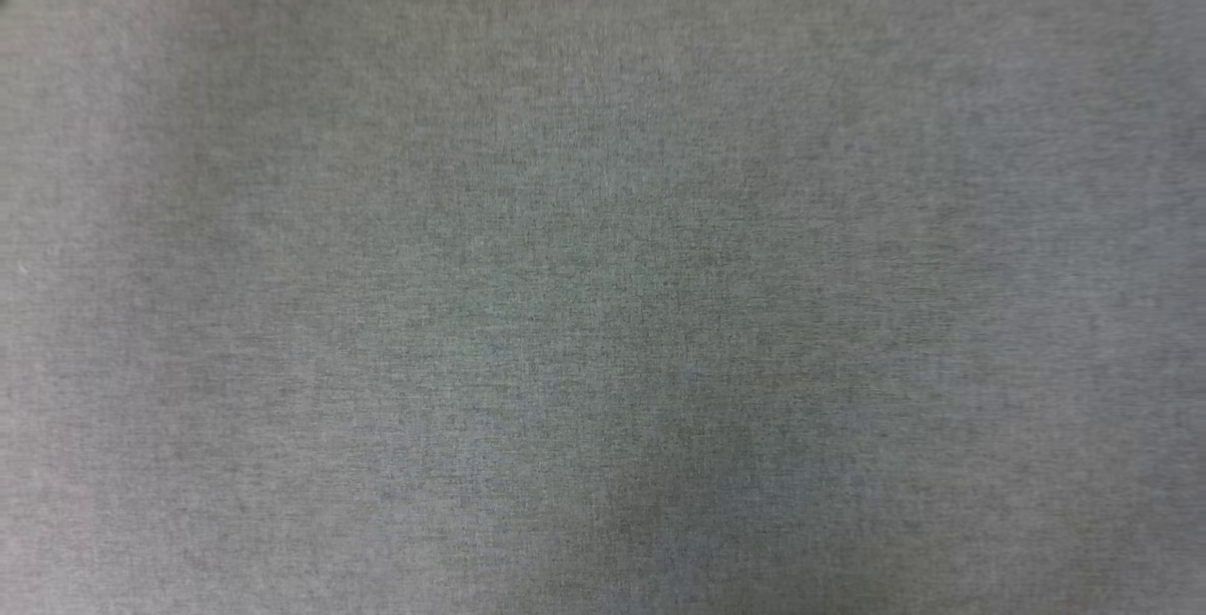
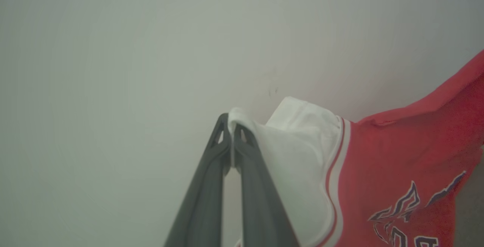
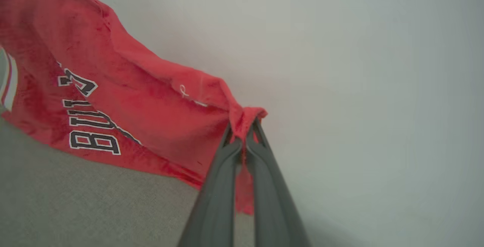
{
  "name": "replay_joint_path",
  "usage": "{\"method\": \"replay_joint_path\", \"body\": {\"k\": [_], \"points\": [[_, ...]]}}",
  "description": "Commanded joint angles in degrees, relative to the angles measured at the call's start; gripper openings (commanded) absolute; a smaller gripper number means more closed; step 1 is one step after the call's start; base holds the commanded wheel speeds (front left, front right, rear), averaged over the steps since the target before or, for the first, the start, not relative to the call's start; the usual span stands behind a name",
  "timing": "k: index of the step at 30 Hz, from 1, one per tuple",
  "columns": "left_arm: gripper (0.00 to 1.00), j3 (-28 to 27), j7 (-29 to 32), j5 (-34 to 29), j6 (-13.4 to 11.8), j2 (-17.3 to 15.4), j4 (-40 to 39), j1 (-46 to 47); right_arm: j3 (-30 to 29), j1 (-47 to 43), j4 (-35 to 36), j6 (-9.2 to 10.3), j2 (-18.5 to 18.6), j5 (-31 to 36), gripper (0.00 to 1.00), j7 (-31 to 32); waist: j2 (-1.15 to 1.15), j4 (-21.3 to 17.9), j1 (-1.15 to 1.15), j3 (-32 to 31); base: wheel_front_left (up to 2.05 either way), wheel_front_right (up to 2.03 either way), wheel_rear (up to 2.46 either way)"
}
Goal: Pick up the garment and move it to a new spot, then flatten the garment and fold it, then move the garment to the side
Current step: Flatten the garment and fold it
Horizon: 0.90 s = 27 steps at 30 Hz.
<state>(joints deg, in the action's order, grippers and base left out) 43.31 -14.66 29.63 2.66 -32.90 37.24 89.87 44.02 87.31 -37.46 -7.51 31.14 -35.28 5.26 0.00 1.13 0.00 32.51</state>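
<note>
Up over the grey desk point(image 3: 75, 201), we hold the red garment point(image 3: 124, 99) up and spread wide, our left jaws closed tight on its white sleeve point(image 2: 302, 145) and our right jaws closed tight on a red corner point(image 3: 249, 116).

The garment point(image 2: 397, 163), sleeve tip point(image 2: 242, 120) in the left jaws, corner in the right jaws, fabric surface point(image 3: 75, 201) beneath.

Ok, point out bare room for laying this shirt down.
The grey cloth surface is bare almost edge to edge in the head view. In the right wrist view, a bare patch lies below the shirt, left of the right gripper. It is crowded at the shirt: the left gripper pinches its white sleeve, the right a red corner.
</note>
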Motion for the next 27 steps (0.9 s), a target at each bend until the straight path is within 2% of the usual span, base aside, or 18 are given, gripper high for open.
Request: {"method": "replay_joint_path", "body": {"k": [1,4,8,16,27], "points": [[0.0,-0.04,-0.23,0.43,-0.47,-0.4,-0.61,-2.24,0.3,-1.77,0.41,0.04,-0.27,-0.41,0.0,-0.7,0.0,-0.36,0.0,-1.05,0.0,0.0,0.0],[0.0,-0.1,-0.43,1.47,-2.16,-1.89,-5.16,-10.39,1.68,-8.08,2.19,0.04,0.23,-1.65,0.0,-2.34,0.0,-0.54,0.0,-3.1,0.0,0.0,0.0],[0.0,0.65,-0.51,3.51,-5.75,-3.98,-12.76,-24.2,3.06,-16.95,4.61,0.04,1.24,-2.45,0.0,-3.42,0.0,-0.48,0.0,-6.38,0.0,0.0,0.0],[0.0,3.23,-0.34,8.61,-12.52,-8.7,-24.26,-49.49,4.41,-34.2,10.81,0.04,6.05,-4.1,0.0,-3.0,0.0,-0.46,0.0,-12.71,0.0,0.0,0.0],[0.0,8.92,3.61,14.5,-15.94,-14.24,-33.48,-71.61,0.0,-56.65,18.72,0.05,12.46,-6.78,0.0,-0.55,0.0,0.36,0.0,-21.25,0.0,0.0,0.0]]}}
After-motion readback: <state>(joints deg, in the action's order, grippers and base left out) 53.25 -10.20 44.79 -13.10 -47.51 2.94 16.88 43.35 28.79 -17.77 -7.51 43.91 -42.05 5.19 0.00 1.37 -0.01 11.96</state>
